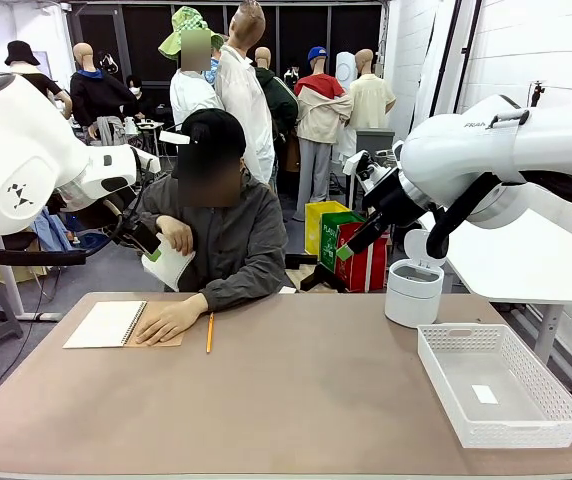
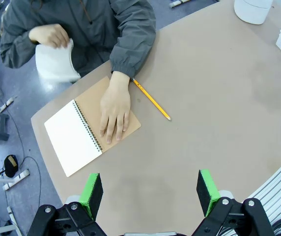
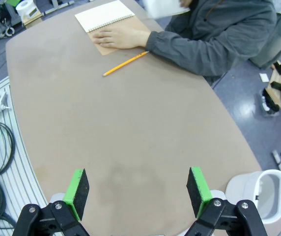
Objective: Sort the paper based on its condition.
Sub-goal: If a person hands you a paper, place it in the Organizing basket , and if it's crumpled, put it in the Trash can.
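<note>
The paper (image 1: 170, 267) is a white sheet, curled in the person's raised hand above the far table edge; it shows too in the left wrist view (image 2: 55, 64) and, blurred, in the right wrist view (image 3: 163, 7). The person's other hand (image 1: 169, 321) lies flat on an open spiral notebook (image 1: 106, 323). My left gripper (image 1: 149, 252) hangs in the air well short of the paper; its own view shows it open (image 2: 149, 192) and empty, high above the table. My right gripper (image 1: 346, 250) hovers at the right, also open (image 3: 138, 192) and empty.
A yellow pencil (image 1: 209, 332) lies beside the notebook. A white mesh basket (image 1: 466, 400) stands front right with a small white label inside. A white bin (image 1: 413, 292) with its lid up sits behind it at the table's far right edge.
</note>
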`<control>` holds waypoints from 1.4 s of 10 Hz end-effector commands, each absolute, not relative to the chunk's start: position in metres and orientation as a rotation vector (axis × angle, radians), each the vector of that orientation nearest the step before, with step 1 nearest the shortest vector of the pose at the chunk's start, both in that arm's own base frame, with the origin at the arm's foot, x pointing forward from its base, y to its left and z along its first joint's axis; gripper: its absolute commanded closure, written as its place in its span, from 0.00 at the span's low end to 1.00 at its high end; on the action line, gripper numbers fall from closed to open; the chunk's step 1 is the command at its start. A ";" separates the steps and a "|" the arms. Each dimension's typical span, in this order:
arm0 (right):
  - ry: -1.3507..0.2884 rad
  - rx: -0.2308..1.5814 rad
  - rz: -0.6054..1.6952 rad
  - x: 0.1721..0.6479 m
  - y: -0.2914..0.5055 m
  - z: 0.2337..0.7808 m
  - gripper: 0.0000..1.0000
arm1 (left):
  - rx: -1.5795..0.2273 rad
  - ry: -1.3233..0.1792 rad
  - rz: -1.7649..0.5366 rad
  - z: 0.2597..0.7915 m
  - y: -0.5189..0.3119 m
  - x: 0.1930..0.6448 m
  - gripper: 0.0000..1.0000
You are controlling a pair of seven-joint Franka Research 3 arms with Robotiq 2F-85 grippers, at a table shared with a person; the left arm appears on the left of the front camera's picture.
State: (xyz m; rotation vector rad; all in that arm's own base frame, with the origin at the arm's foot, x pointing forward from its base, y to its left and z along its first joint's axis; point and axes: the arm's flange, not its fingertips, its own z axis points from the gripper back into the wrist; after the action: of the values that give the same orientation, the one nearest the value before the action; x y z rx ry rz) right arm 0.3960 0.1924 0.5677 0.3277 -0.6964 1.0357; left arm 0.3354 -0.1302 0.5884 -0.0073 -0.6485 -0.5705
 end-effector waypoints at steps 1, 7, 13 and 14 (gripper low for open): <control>-0.684 0.337 1.037 0.397 0.193 0.569 0.00 | -0.007 -0.647 -0.569 0.590 -0.130 0.336 0.00; -0.684 0.337 1.037 0.397 0.193 0.569 0.00 | -0.007 -0.647 -0.569 0.590 -0.130 0.336 0.00; -0.684 0.337 1.037 0.397 0.193 0.569 0.00 | -0.007 -0.647 -0.569 0.590 -0.130 0.336 0.00; -0.684 0.337 1.037 0.397 0.193 0.569 0.00 | -0.007 -0.647 -0.569 0.590 -0.130 0.336 0.00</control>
State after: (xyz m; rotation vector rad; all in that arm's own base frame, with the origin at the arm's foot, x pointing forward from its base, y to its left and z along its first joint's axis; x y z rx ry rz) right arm 0.3960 0.1924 0.5677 0.3277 -0.6964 1.0357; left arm 0.3354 -0.1302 0.5884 -0.0073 -0.6485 -0.5705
